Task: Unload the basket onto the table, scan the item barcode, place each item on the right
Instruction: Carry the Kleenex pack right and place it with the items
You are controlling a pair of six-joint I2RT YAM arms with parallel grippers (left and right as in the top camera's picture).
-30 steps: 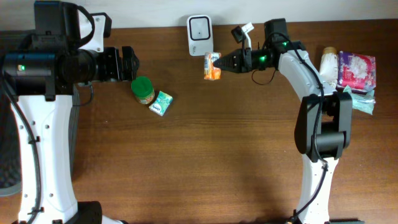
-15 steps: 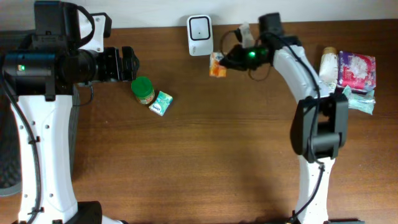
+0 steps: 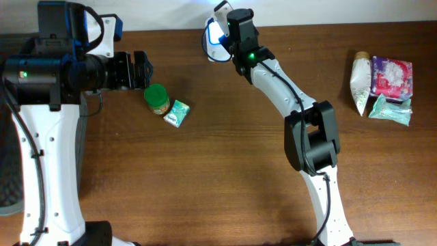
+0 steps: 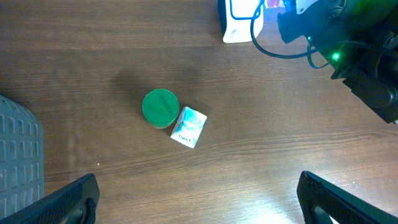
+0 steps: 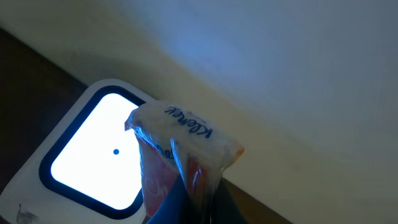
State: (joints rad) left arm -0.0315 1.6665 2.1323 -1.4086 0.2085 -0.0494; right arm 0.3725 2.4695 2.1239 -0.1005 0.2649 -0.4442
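In the right wrist view, my right gripper (image 5: 193, 200) is shut on the lower end of an orange and white tissue packet (image 5: 186, 146). The packet stands upright right in front of the lit window of the white scanner (image 5: 87, 158). From overhead, the right gripper (image 3: 230, 29) hangs over the scanner (image 3: 216, 33) at the table's back edge, and the wrist hides the packet. My left gripper (image 4: 205, 208) is open and empty, held high above the table at the left (image 3: 140, 70).
A green-lidded jar (image 3: 157, 99) and a small teal packet (image 3: 177, 113) lie near the left gripper. At the far right lie a white pouch (image 3: 360, 82), a pink packet (image 3: 391, 76) and a teal packet (image 3: 390, 109). A grey mesh surface (image 4: 18, 162) borders the table's left side.
The right arm has moved toward the table's back edge with the orange packet, from in front of the scanner to directly over it. The left arm has not moved.
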